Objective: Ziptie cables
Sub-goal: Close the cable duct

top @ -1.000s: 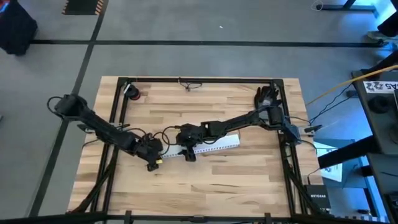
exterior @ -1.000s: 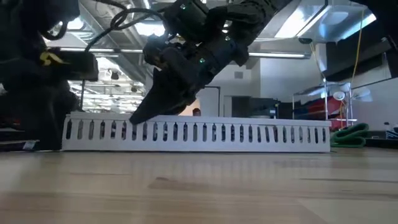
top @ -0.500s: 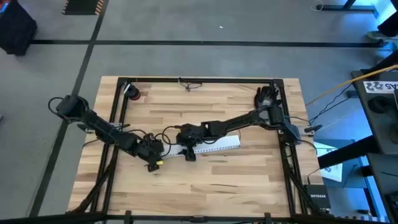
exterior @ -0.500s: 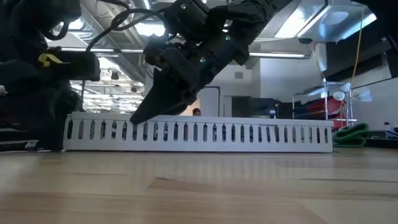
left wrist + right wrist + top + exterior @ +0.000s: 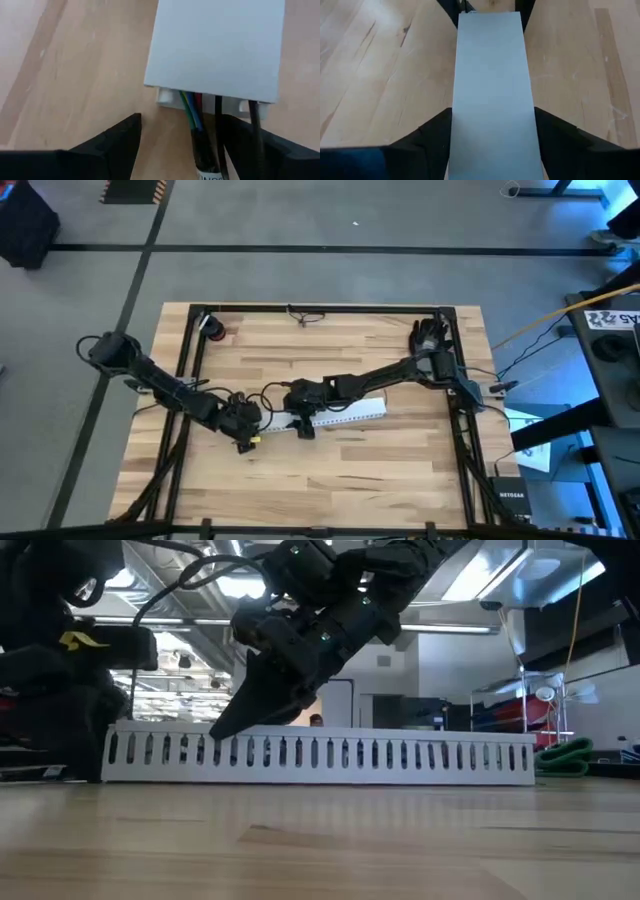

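A white slotted cable duct (image 5: 340, 412) lies flat on the wooden table near its middle, its plain lid (image 5: 492, 90) facing up. The cables (image 5: 192, 111), thin green, blue, red and dark wires, come out of the duct's left end and loop over the table (image 5: 265, 393). My right gripper (image 5: 493, 135) is shut across the duct near that end (image 5: 225, 725). My left gripper (image 5: 180, 125) stands open just left of the duct's end (image 5: 245, 428), with the cables running between its fingers. My right gripper pinches the duct's two long sides (image 5: 455, 125) between its two fingers, near the duct's left end. The fingers (image 5: 250, 705) slant down from the upper right and lie across the duct. The duct rests flat on the table. Whether my left gripper touches the cables, I cannot tell.
A small red and white object (image 5: 213, 330) lies at the far left of the table. A dark clump (image 5: 430, 335) sits at the far right, a thin dark item (image 5: 300, 316) at the far edge. A green coil (image 5: 565, 755) lies beyond the duct's right end.
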Tool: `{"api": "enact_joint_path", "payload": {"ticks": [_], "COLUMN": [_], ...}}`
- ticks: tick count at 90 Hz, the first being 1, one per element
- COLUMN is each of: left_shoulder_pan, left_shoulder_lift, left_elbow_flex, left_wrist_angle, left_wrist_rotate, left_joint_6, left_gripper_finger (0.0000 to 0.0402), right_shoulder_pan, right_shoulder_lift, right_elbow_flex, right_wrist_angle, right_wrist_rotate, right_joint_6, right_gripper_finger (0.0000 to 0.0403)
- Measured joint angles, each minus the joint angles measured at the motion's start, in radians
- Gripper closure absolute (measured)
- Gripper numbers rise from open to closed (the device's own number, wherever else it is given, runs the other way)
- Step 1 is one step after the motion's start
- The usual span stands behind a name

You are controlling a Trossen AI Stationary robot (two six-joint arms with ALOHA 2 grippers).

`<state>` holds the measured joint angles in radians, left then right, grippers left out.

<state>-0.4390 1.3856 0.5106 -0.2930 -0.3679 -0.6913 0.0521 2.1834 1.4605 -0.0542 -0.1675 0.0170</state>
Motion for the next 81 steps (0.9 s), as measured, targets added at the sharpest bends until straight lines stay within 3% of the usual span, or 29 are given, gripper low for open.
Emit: {"api": "enact_joint_path", "payload": {"ticks": [53,81], "left_shoulder_pan": [0.006,0.007], "left_shoulder_lift": [-0.007,-0.136], "left_elbow_flex": [0.003,0.054], "left_wrist_angle": [-0.007,-0.2], "left_wrist_rotate": [-0.005,-0.003], "left_joint_6": [-0.014,-0.008], "left_gripper_finger": [0.0139,0.0139], "right_shoulder_pan": [-0.001,-0.014], "right_shoulder_lift": [0.006,-0.082], "right_elbow_flex": [0.002,-0.003], "right_wrist_angle": [0.01,-0.069], "right_wrist_rotate": [0.016,0.029], "right_joint_6": [0.003,-0.025], "right_gripper_finger": [0.0161,0.0138]}}
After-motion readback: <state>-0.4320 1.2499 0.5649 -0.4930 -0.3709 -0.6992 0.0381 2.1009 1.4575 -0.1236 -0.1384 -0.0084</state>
